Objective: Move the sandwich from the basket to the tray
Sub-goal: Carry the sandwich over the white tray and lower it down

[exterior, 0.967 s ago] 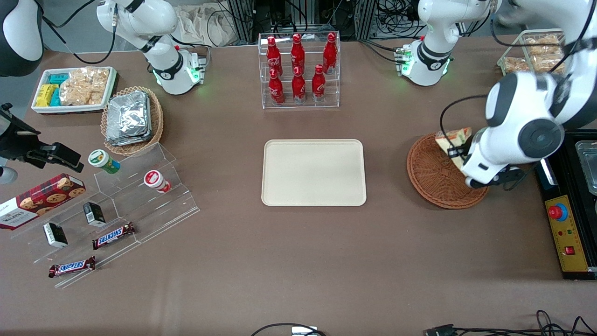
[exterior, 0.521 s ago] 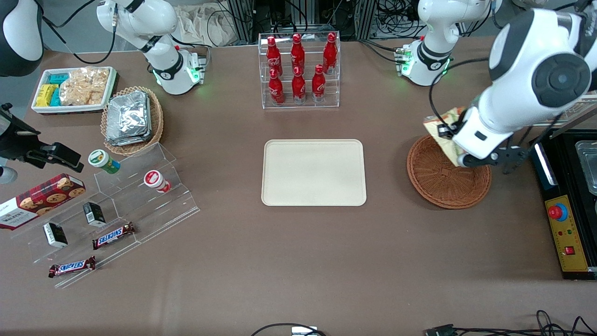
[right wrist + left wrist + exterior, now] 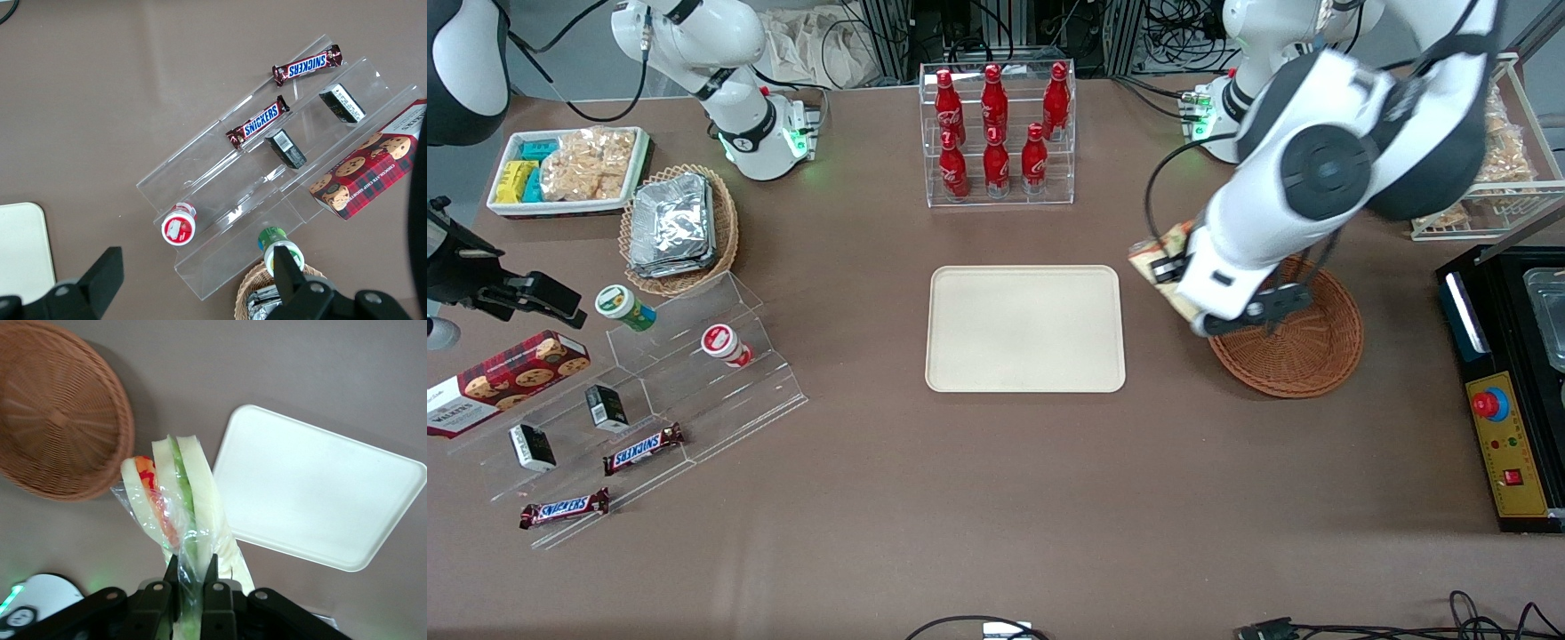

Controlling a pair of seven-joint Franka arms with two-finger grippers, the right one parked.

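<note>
Brown matte table [image 3: 978, 480] fills the front view; black cables and metal frame legs run along its edge farthest from the camera. Landmark: the tray [image 3: 1024, 328], cream, flat on the table near the middle.

The gripper [image 3: 191, 587] is in the air, over the strip of table between the tray and the basket [image 3: 1303, 342], its fingers [image 3: 215, 603] clamped tight on the sandwich [image 3: 177, 507]. Sandwich hangs clear of both, wedge in clear wrap, green and orange-red filling edges visible in the left wrist view. In the front view the sandwich [image 3: 1163, 258] shows just beside the tray's short edge on the working arm's end, partly covered by the arm. Basket sits on the table further toward that end, nothing seen in it.

Farther from the camera than the tray: clear rack of red bottles [image 3: 996, 133]. Toward the parked arm's end from the tray: wicker basket of foil packs [image 3: 676, 227], white tray of snacks [image 3: 565, 169], clear stepped stand [image 3: 649, 391] with two small cups, dark small boxes and Snickers bars [image 3: 643, 449], cookie box [image 3: 503, 378]. Past the basket from the tray: black control box [image 3: 1507, 427] with red button, wire rack of snack bags [image 3: 1498, 151].
</note>
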